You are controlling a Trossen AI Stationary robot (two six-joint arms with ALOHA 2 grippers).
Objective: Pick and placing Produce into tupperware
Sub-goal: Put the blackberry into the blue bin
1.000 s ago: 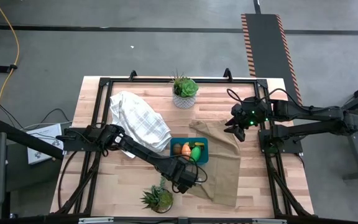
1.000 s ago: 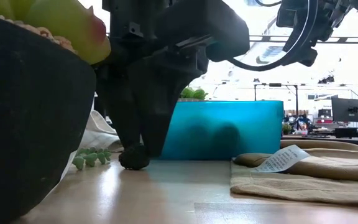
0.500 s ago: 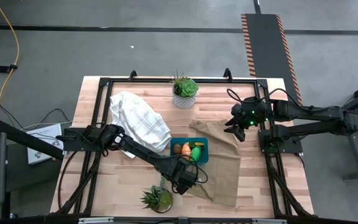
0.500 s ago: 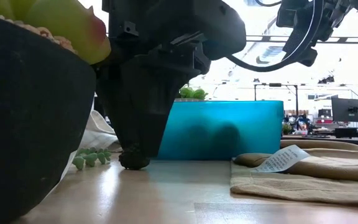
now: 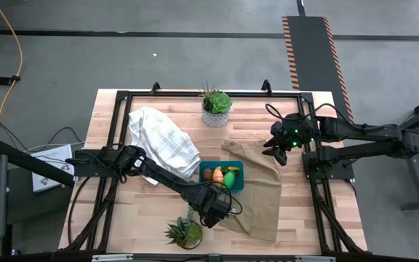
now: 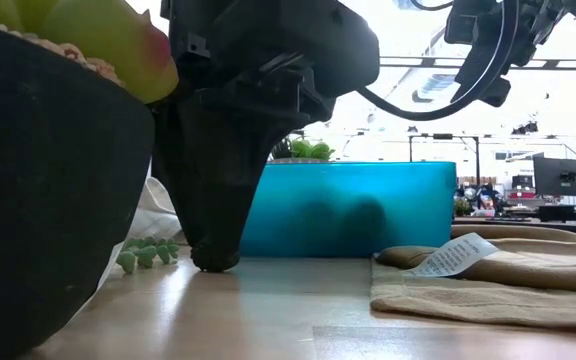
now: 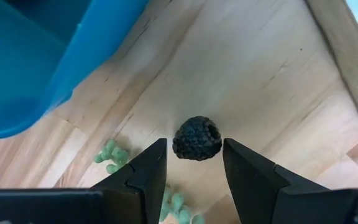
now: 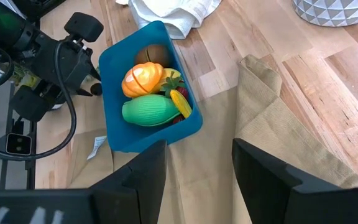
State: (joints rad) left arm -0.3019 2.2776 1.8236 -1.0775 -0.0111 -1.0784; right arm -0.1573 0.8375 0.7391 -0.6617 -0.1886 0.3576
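Lowered left hand (image 7: 193, 163) straddles round blackberry (image 7: 196, 138) (hollow upward).

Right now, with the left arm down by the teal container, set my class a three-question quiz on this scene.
1. True or false: the dark bumpy piece lies inside the tupperware.
2. Which gripper stands over that piece: A) left gripper B) right gripper?
3. What does the right gripper hang above?

Key: 1 false, it lies on the table beside it. 2 A, fingers apart either side. 3 the tan cloth.
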